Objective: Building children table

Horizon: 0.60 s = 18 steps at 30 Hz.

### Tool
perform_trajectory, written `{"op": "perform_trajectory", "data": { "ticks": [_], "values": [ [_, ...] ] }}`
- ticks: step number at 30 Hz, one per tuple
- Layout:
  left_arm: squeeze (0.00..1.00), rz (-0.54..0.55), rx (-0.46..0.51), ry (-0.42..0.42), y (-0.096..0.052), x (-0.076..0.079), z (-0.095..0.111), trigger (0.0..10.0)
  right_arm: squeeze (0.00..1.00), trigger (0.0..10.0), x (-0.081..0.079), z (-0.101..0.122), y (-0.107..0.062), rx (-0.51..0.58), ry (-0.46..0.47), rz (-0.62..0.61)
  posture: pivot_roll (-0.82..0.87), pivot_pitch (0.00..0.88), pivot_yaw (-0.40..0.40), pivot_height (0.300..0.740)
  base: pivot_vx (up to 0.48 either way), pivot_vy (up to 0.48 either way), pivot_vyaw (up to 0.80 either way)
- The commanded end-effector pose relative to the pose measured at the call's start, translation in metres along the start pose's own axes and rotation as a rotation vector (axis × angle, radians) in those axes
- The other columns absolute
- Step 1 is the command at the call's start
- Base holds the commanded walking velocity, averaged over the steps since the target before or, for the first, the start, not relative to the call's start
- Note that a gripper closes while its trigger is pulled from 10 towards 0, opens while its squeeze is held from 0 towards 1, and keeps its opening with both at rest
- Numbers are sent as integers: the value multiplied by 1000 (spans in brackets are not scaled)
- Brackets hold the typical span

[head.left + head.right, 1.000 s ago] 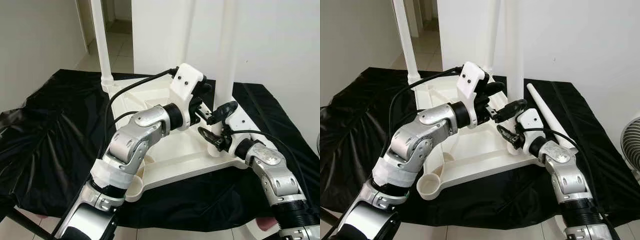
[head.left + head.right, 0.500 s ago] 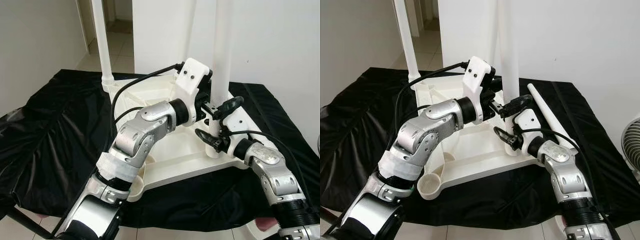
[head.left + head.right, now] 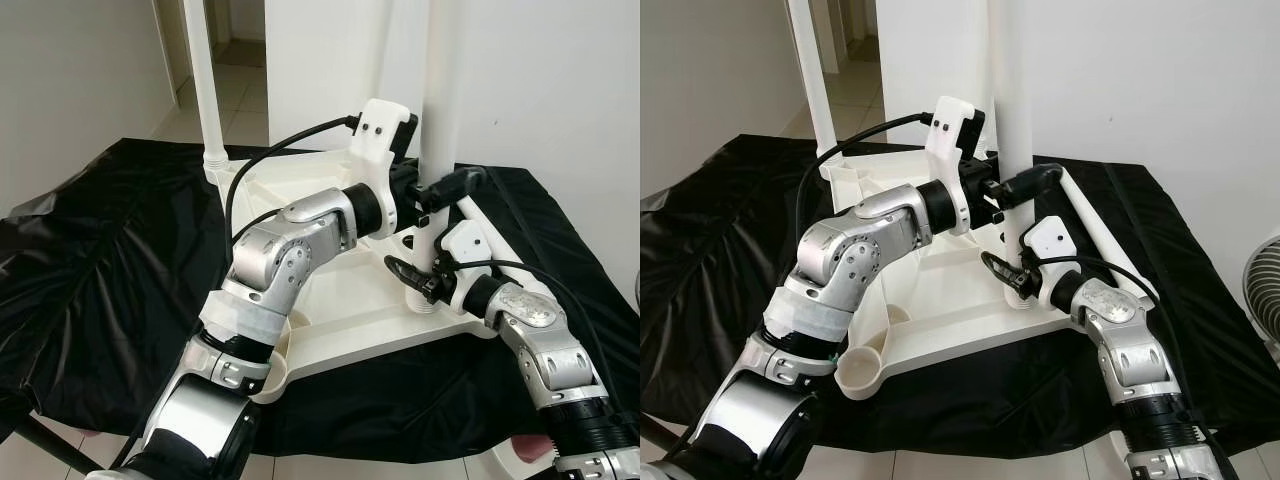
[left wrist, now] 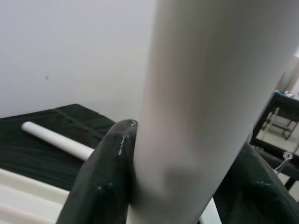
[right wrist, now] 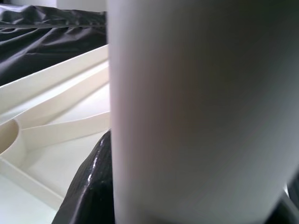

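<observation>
The white children's table top (image 3: 340, 318) lies upside down on a black cloth. A white table leg (image 3: 438, 90) stands upright in its near right corner socket. My left gripper (image 3: 440, 190) is shut on this leg about a third of the way up; in the left wrist view the leg (image 4: 201, 93) sits pressed between both black fingers (image 4: 105, 179). My right gripper (image 3: 425, 282) is shut on the same leg just above the socket; in the right wrist view the leg (image 5: 196, 112) is very close, with a finger (image 5: 88, 186) against it.
Another leg (image 3: 205, 80) stands upright at the far left corner. A loose leg (image 3: 1090, 225) lies on the black cloth (image 3: 100, 280) to the right of the table top. A white wall stands close behind, and a fan (image 3: 1265, 290) is at the right edge.
My left gripper has risen and moved right, closing round the upright leg. The leg has shifted slightly left and stands straighter. The right gripper stays at the leg's base.
</observation>
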State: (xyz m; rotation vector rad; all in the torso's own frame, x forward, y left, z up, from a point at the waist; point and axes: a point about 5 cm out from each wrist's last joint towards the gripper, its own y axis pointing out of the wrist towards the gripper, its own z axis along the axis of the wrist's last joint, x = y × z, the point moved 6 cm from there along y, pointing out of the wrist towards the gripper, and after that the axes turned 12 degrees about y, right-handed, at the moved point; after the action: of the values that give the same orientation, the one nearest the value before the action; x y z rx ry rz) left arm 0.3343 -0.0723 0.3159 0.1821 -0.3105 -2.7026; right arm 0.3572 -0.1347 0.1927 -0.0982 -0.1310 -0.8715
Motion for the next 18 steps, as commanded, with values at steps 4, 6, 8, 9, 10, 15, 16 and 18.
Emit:
{"op": "perform_trajectory", "data": {
  "ticks": [4, 6, 8, 9, 10, 15, 16, 18],
  "values": [
    [0, -116, 22, -12, 7, 20, 8, 0, 0, 10000, 0, 6, 3, 14, 10, -1, -23, 22, -11, 740, 0, 0, 0],
    [0, -118, 20, -10, 7, 20, 9, 0, 0, 10000, 0, 6, 3, 14, 8, -1, -23, 22, -11, 740, 0, 0, 0],
    [0, -118, 18, -11, 7, 19, 9, 0, 0, 10000, 0, 5, 2, 12, 25, -2, -23, 22, -11, 740, 0, 0, 0],
    [0, -117, 15, -12, 8, 19, 10, 0, 0, 10000, 0, 5, 2, 15, 40, -3, -23, 22, -10, 740, 0, 0, 0],
    [0, -117, 15, -12, 8, 19, 10, 0, 0, 10000, 0, 5, 2, 15, 40, -3, -23, 22, -10, 740, 0, 0, 0],
    [0, -73, -3, -4, 10, 10, 15, 10000, 1000, 10000, 7, 12, 6, 64, 65, -64, -24, 16, -8, 740, 0, 0, 0],
    [0, -73, -3, -4, 10, 10, 15, 10000, 1000, 10000, 7, 12, 6, 64, 65, -64, -24, 16, -8, 740, 0, 0, 0],
    [0, -48, -5, 5, 10, 5, 17, 10000, 1000, 10000, 9, 14, 9, 78, 74, -84, -24, 11, -9, 740, 0, 0, 0]
  ]
}}
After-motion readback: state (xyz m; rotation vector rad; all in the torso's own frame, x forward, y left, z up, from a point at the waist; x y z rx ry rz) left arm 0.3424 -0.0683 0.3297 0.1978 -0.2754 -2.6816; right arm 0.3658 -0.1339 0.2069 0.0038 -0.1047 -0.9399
